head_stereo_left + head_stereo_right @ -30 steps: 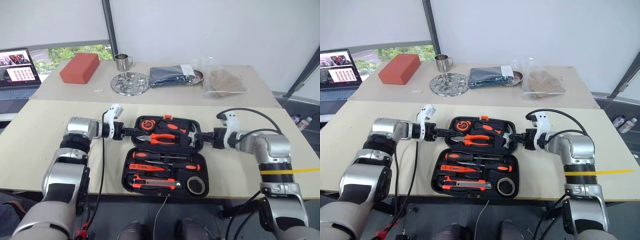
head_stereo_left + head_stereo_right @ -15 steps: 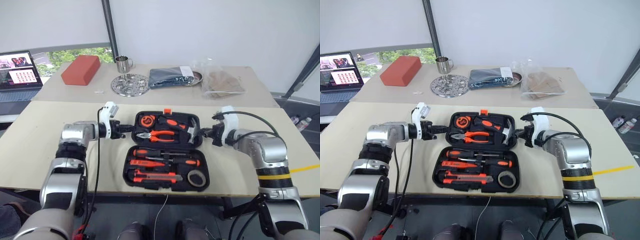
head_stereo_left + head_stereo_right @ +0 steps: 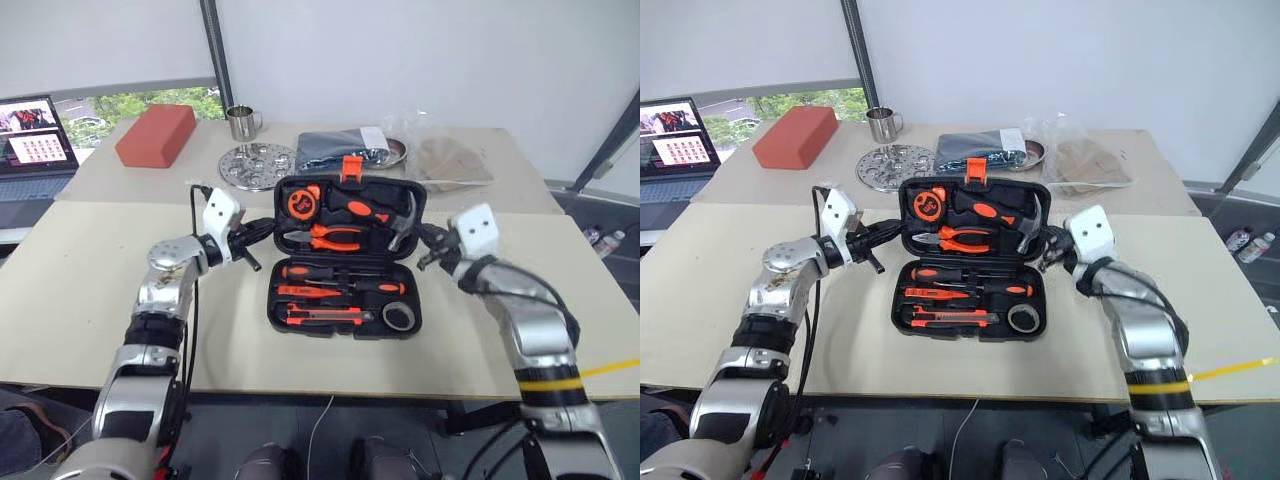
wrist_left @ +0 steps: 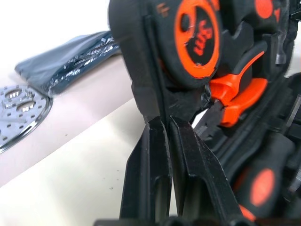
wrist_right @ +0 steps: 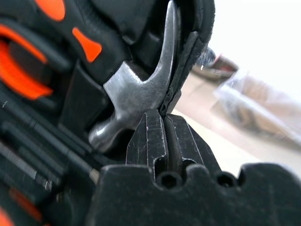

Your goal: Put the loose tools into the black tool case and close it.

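1. Your left gripper (image 3: 262,229) is pinched shut on the lid's nine o'clock edge.
2. Your right gripper (image 3: 418,238) is clamped on its three o'clock edge.
3. The black tool case (image 3: 345,310) sits mid-table, lid (image 3: 349,216) half raised, tools inside.

The black tool case (image 3: 345,255) sits on the tabletop (image 3: 80,260), its lid tilted up and its base flat. The left end effector (image 3: 268,226) pinches the lid's left edge; the right end effector (image 3: 420,234) pinches its right edge. Beyond the case lies a red block (image 3: 156,134).
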You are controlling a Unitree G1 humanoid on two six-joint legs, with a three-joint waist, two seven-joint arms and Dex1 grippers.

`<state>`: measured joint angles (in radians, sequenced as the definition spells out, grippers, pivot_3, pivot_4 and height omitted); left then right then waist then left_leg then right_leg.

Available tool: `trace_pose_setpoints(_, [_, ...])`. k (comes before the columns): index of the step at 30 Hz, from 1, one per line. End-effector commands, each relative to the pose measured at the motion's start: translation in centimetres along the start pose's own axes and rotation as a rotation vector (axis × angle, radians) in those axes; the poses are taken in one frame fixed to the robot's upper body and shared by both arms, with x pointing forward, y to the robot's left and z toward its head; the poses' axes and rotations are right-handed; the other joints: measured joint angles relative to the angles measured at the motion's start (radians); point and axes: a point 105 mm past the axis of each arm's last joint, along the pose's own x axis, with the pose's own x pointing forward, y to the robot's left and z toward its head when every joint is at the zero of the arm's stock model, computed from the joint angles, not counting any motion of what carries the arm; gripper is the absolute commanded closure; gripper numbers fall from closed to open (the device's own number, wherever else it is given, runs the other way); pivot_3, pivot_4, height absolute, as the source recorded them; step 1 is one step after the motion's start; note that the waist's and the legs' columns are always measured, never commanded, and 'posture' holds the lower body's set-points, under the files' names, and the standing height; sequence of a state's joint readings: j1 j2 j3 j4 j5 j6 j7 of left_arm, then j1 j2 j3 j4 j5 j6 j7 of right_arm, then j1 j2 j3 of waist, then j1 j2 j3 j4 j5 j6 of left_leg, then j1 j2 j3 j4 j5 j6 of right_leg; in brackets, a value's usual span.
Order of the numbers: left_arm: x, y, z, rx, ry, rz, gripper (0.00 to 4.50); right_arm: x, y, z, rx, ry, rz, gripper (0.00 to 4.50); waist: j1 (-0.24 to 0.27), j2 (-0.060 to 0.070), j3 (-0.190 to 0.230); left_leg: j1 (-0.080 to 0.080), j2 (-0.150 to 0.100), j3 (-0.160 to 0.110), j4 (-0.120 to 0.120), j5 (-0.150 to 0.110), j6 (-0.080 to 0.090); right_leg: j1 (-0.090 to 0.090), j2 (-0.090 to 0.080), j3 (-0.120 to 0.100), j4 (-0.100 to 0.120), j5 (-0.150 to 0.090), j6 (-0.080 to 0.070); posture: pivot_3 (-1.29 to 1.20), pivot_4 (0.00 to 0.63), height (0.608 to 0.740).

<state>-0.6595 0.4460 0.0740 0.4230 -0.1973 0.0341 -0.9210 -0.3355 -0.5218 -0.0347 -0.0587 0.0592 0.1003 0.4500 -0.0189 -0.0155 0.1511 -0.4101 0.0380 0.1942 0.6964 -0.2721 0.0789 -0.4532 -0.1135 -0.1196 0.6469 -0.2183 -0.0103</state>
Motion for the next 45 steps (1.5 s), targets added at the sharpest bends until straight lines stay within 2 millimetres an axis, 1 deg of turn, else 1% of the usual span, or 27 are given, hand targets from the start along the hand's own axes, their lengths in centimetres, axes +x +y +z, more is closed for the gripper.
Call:
trace_pose_setpoints(1, [-1.7, -0.7, -0.2, -0.026, 0.014, 0.03, 4.46, -2.4, 1.3, 0.1, -0.181, -0.065, 0.031, 4.5, 0.0, 0.0, 0.0, 0.002, 0.0, 0.0, 0.0, 0.0, 0.0, 0.002, 0.0, 0.0, -0.001, 0.0, 0.001, 0.0, 0.15, 0.736])
trace_pose_setpoints(4, [-3.1, -1.3, -0.5, -0.058, 0.035, 0.05, 4.46, -4.0, 2.2, -0.3, -0.206, -0.072, 0.062, 4.5, 0.0, 0.0, 0.0, 0.014, 0.001, -0.001, 0.0, 0.0, -0.001, 0.016, -0.001, 0.002, -0.006, -0.006, 0.009, 0.0, 0.15, 0.736])
trace_pose_setpoints(6, [-4.4, -1.7, -0.5, -0.082, 0.052, 0.051, 3.79, -5.3, 2.6, 0.1, -0.169, -0.078, 0.093, 3.8, -0.002, 0.0, 0.0, 0.017, 0.001, -0.001, 0.0, -0.001, -0.001, 0.017, -0.001, 0.004, -0.005, -0.007, 0.009, 0.0, 0.15, 0.736])
trace_pose_setpoints(7, [-5.4, -1.7, -0.3, -0.108, 0.07, 0.047, 3.63, -6.1, 2.4, 0.5, -0.146, -0.072, 0.11, 3.66, -0.003, 0.0, 0.0, 0.019, 0.002, 0.0, -0.001, -0.002, -0.004, 0.018, -0.001, 0.006, -0.005, -0.007, 0.009, 0.0, 0.15, 0.736])
trace_pose_setpoints(9, [-8.5, -1.8, 0.2, -0.224, 0.156, -0.017, 2.83, -8.7, 1.6, 1.3, -0.021, -0.002, 0.187, 2.87, -0.004, 0.0, 0.001, 0.019, 0.004, 0.0, -0.001, -0.002, -0.004, 0.017, -0.001, 0.01, -0.002, -0.006, 0.008, 0.0, 0.15, 0.736])
trace_pose_setpoints(11, [-10.9, -1.7, 0.6, -0.308, 0.229, -0.074, 2.03, -11.2, 2.6, 1.7, 0.099, 0.076, 0.346, 2.12, -0.002, -0.001, 0.002, 0.018, 0.006, 0.0, 0.0, 0.0, -0.001, 0.015, -0.001, 0.015, 0.0, -0.006, 0.005, 0.0, 0.15, 0.736])
trace_pose_setpoints(12, [-11.7, -1.6, 0.5, -0.346, 0.268, -0.096, 1.71, -12.5, 3.5, 1.8, 0.152, 0.117, 0.432, 1.84, 0.002, -0.001, 0.002, 0.019, 0.007, -0.001, 0.0, 0.0, -0.002, 0.015, 0.0, 0.015, -0.001, -0.006, 0.005, 0.0, 0.15, 0.736])
trace_pose_setpoints(13, [-12.3, -1.4, 0.5, -0.366, 0.291, -0.113, 1.71, -13.5, 4.3, 1.8, 0.194, 0.149, 0.502, 1.84, 0.005, -0.001, 0.002, 0.02, 0.008, -0.001, 0.0, 0.0, -0.002, 0.016, 0.0, 0.015, -0.001, -0.006, 0.005, 0.0, 0.15, 0.736])
trace_pose_setpoints(15, [-12.3, -0.3, -0.4, -0.332, 0.346, -0.105, 1.71, -14.9, 5.9, 1.6, 0.252, 0.208, 0.623, 1.84, 0.014, -0.001, 0.002, 0.023, 0.008, -0.002, -0.001, -0.005, -0.009, 0.019, 0.0, 0.014, -0.003, -0.007, 0.004, 0.0, 0.15, 0.736])
trace_pose_setpoints(16, [-11.5, 0.5, -0.8, -0.281, 0.355, -0.09, 1.71, -15.2, 6.5, 1.1, 0.252, 0.24, 0.664, 1.84, 0.023, 0.0, 0.001, 0.025, 0.008, -0.003, -0.002, -0.005, -0.01, 0.022, -0.001, 0.014, -0.004, -0.007, 0.004, 0.0, 0.15, 0.736])
trace_pose_setpoints(17, [-10.5, 1.3, -1.1, -0.234, 0.354, -0.076, 1.65, -15.3, 7.0, 0.6, 0.235, 0.26, 0.689, 2.1, 0.032, 0.0, 0.002, 0.027, 0.008, -0.003, -0.002, -0.007, -0.011, 0.022, -0.001, 0.013, -0.006, -0.007, 0.003, 0.0, 0.15, 0.736])
trace_pose_setpoints(18, [-9.1, 1.8, -1.2, -0.194, 0.338, -0.076, 1.94, -15.0, 7.3, 0.2, 0.222, 0.278, 0.7, 2.44, 0.038, 0.0, 0.001, 0.028, 0.007, -0.003, -0.002, -0.008, -0.008, 0.021, -0.001, 0.013, -0.006, -0.008, 0.002, 0.0, 0.15, 0.736])
trace_pose_setpoints(19, [-7.7, 2.1, -1.3, -0.166, 0.324, -0.085, 2.22, -14.7, 7.6, -0.1, 0.214, 0.287, 0.708, 2.62, 0.042, -0.001, 0.001, 0.027, 0.007, -0.003, -0.001, -0.012, -0.003, 0.021, -0.001, 0.013, -0.007, -0.01, -0.003, 0.0, 0.15, 0.736])
trace_pose_setpoints(20, [-6.6, 2.2, -1.3, -0.144, 0.317, -0.102, 2.49, -14.3, 7.9, -0.1, 0.206, 0.283, 0.718, 3.06, 0.047, -0.002, 0.001, 0.026, 0.006, -0.003, -0.001, -0.012, -0.003, 0.02, -0.001, 0.014, -0.007, -0.009, -0.004, 0.0, 0.15, 0.736])
trace_pose_setpoints(22, [-3.7, 2.0, -1.7, -0.075, 0.31, -0.152, 3.24, -13.0, 8.4, -0.4, 0.176, 0.28, 0.728, 3.68, 0.046, -0.003, 0.0, 0.018, 0.006, -0.002, 0.004, -0.008, -0.008, 0.017, -0.001, 0.014, -0.006, -0.005, -0.004, 0.0, 0.15, 0.736])
trace_pose_setpoints(23, [-2.3, 1.7, -1.8, -0.042, 0.307, -0.179, 3.57, -12.4, 8.7, -0.5, 0.157, 0.275, 0.738, 4.0, 0.044, -0.004, 0.0, 0.013, 0.005, -0.002, 0.006, -0.008, -0.008, 0.015, 0.0, 0.015, -0.006, 0.0, 0.001, 0.0, 0.15, 0.736])
trace_pose_setpoints(24, [-0.8, 1.4, -2.0, -0.016, 0.303, -0.203, 3.98, -11.9, 9.0, -0.5, 0.142, 0.272, 0.75, 4.42, 0.044, -0.004, 0.0, 0.01, 0.005, -0.002, 0.009, -0.007, -0.005, 0.012, 0.002, 0.013, -0.006, 0.004, -0.004, 0.0, 0.15, 0.736])
trace_pose_setpoints(25, [0.4, 1.1, -2.1, 0.006, 0.3, -0.219, 4.34, -11.5, 9.3, -0.6, 0.133, 0.27, 0.763, 4.5, 0.044, -0.004, 0.0, 0.006, 0.005, -0.002, 0.011, -0.003, 0.003, 0.011, 0.003, 0.011, -0.006, 0.004, -0.005, 0.0, 0.15, 0.736])
trace_pose_setpoints(26, [1.1, 0.9, -2.2, 0.024, 0.3, -0.232, 4.48, -11.1, 9.5, -0.7, 0.124, 0.269, 0.774, 4.5, 0.042, -0.004, 0.0, 0.003, 0.005, -0.002, 0.015, -0.003, 0.004, 0.01, 0.004, 0.009, -0.005, 0.004, -0.005, 0.0, 0.15, 0.736])
trace_pose_setpoints(29, [3.0, 0.1, -2.7, 0.077, 0.315, -0.272, 4.48, -10.0, 9.8, -1.1, 0.076, 0.274, 0.792, 4.5, 0.028, -0.005, 0.001, 0.0, 0.005, -0.002, 0.016, -0.004, 0.006, 0.008, 0.006, 0.008, -0.006, 0.002, -0.002, 0.0, 0.15, 0.736])
trace_pose_setpoints(31, [3.9, -0.8, -3.3, 0.108, 0.352, -0.318, 4.48, -8.6, 9.2, -1.7, 0.048, 0.291, 0.738, 4.5, 0.022, -0.007, 0.002, 0.0, 0.004, -0.001, 0.015, -0.004, 0.006, 0.007, 0.006, 0.008, -0.006, 0.001, -0.001, 0.0, 0.15, 0.736])
trace_pose_setpoints(33, [4.2, -2.2, -3.7, 0.124, 0.384, -0.421, 4.48, -6.9, 7.7, -2.5, 0.018, 0.316, 0.645, 4.5, 0.017, -0.009, 0.003, -0.001, 0.004, -0.001, 0.015, -0.004, 0.006, 0.007, 0.007, 0.007, -0.006, 0.001, 0.0, 0.0, 0.15, 0.736])
trace_pose_setpoints(35, [3.4, -3.8, -3.9, 0.085, 0.399, -0.585, 4.48, -5.7, 5.5, -3.3, -0.033, 0.336, 0.531, 4.5, 0.015, -0.009, 0.003, -0.001, 0.004, -0.001, 0.016, -0.004, 0.005, 0.007, 0.006, 0.007, -0.005, -0.001, 0.003, 0.0, 0.15, 0.736])
trace_pose_setpoints(37, [2.5, -4.9, -3.7, 0.037, 0.39, -0.707, 4.48, -5.2, 3.7, -3.9, -0.023, 0.356, 0.438, 4.5, 0.016, -0.009, 0.003, -0.001, 0.003, 0.0, 0.017, -0.004, 0.005, 0.007, 0.003, 0.007, -0.004, -0.003, 0.007, 0.0, 0.15, 0.736])
trace_pose_setpoints(39, [1.9, -5.2, -2.9, 0.027, 0.343, -0.755, 4.48, -5.8, 3.0, -4.0, 0.016, 0.358, 0.421, 4.5, 0.02, -0.009, 0.003, -0.001, 0.003, -0.001, 0.018, -0.004, 0.006, 0.006, 0.001, 0.007, -0.004, -0.003, 0.007, 0.0, 0.15, 0.736])
trace_pose_setpoints(42, [2.0, -4.0, -1.4, 0.012, 0.277, -0.675, 4.48, -7.0, 3.4, -2.8, 0.071, 0.32, 0.468, 4.5, 0.023, -0.009, 0.003, -0.005, 0.003, -0.002, 0.019, -0.004, 0.006, 0.002, 0.0, 0.007, -0.001, 0.001, 0.001, 0.0, 0.15, 0.736])
trace_pose_setpoints(45, [2.2, -2.7, 2.4, -0.181, 0.166, -0.627, 4.48, -8.2, 3.6, -0.7, 0.151, 0.267, 0.482, 4.5, 0.022, -0.009, 0.004, -0.008, 0.004, -0.003, 0.02, -0.004, 0.007, -0.002, 0.001, 0.007, 0.001, 0.001, 0.001, 0.0, 0.15, 0.736])
